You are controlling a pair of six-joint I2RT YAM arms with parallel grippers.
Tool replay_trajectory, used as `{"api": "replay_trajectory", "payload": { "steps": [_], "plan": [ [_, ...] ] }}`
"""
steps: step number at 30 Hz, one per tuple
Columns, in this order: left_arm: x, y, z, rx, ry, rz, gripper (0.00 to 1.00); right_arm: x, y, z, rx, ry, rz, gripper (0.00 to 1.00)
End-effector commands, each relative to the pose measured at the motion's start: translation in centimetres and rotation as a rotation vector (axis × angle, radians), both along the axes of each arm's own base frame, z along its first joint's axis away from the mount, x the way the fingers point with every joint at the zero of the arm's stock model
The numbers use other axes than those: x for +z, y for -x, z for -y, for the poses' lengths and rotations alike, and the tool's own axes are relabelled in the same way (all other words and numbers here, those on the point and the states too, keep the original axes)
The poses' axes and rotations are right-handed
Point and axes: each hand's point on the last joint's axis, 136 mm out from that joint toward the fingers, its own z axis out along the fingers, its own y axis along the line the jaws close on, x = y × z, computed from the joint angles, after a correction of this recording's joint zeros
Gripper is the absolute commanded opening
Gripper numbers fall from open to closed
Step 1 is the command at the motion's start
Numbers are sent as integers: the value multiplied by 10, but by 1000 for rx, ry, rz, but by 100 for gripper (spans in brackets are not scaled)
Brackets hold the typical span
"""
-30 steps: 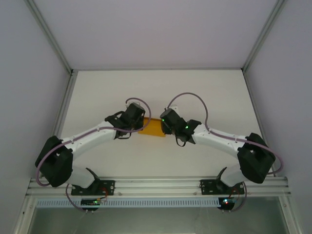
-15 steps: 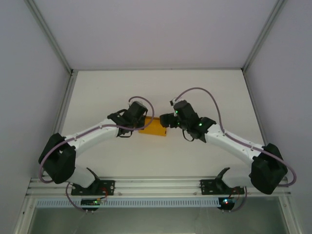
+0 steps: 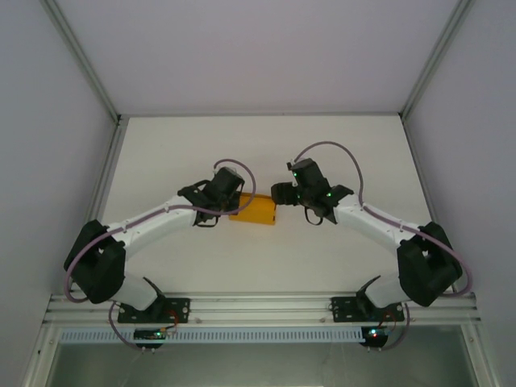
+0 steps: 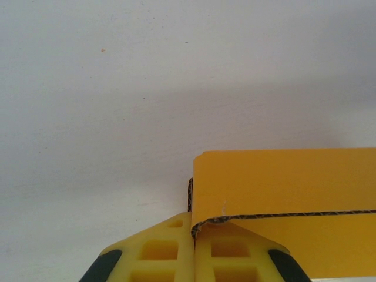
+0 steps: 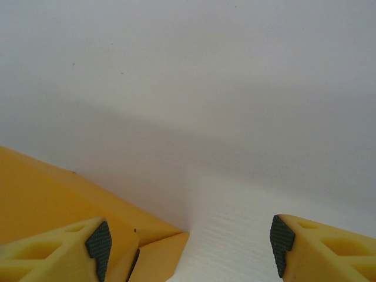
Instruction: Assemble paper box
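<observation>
Top external camera sitting high above and behind arm bases, looking down and forward, taking in whole white flat worktop [image 3: 185, 145] and both arms from afar. Left wrist camera riding behind left claw [image 4: 192, 228], looking forward along it, very close, low over worktop. Right wrist camera looking out between right claw [image 5: 189, 241] tips, equally close. All three views sharing orange-yellow thin card box [image 3: 252, 211] mid-worktop; wrist views facing it from opposite ends.

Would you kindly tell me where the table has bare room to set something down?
The far half of the table, between the box and the back wall, is bare. So is the near strip before the rail. Crowded mid-table: left pincer grips the box, right pincer open beside it.
</observation>
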Motion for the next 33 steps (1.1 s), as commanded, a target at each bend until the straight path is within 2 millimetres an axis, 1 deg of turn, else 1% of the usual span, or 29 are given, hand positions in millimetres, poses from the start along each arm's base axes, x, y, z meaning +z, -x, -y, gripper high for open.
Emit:
{"api": "replay_trajectory", "payload": {
  "steps": [1,2,6,9,11,14,15,17,20,21,22,23,27,30,31,33],
  "plan": [
    [-34,37,-8,-93,-86,-191,11,-15,9,1,17,28,-56,73],
    [-30,37,-6,-101,-76,-182,15,-22,13,1,22,36,-67,73],
    [-15,33,1,-133,-26,-172,21,-42,26,7,24,90,-110,73],
    [0,30,6,-158,5,-154,28,-50,33,10,20,131,-116,73],
    [12,26,8,-168,26,-137,39,-57,38,14,16,164,-120,73],
    [29,25,12,-204,62,-124,51,-67,46,18,4,175,-153,73],
    [34,26,14,-221,74,-123,54,-69,48,20,-3,174,-164,73],
    [41,31,17,-253,100,-134,65,-71,49,20,-3,172,-171,73],
    [48,37,18,-270,127,-154,74,-75,51,21,-7,176,-180,73],
    [51,37,17,-265,139,-155,80,-75,51,21,-7,180,-179,73],
    [54,36,15,-246,154,-151,91,-78,51,23,-10,187,-184,73],
    [56,32,11,-214,169,-148,100,-79,52,24,-10,191,-187,73],
    [65,9,-3,-113,238,-134,100,-86,56,26,-10,203,-203,73],
    [65,-9,-11,-55,301,-127,100,-90,57,28,-9,218,-207,73],
    [63,-15,-13,-37,334,-137,99,-90,56,28,-8,220,-207,73],
    [52,-18,-16,-20,378,-187,100,-93,57,30,-9,231,-208,73]
  ]
}}
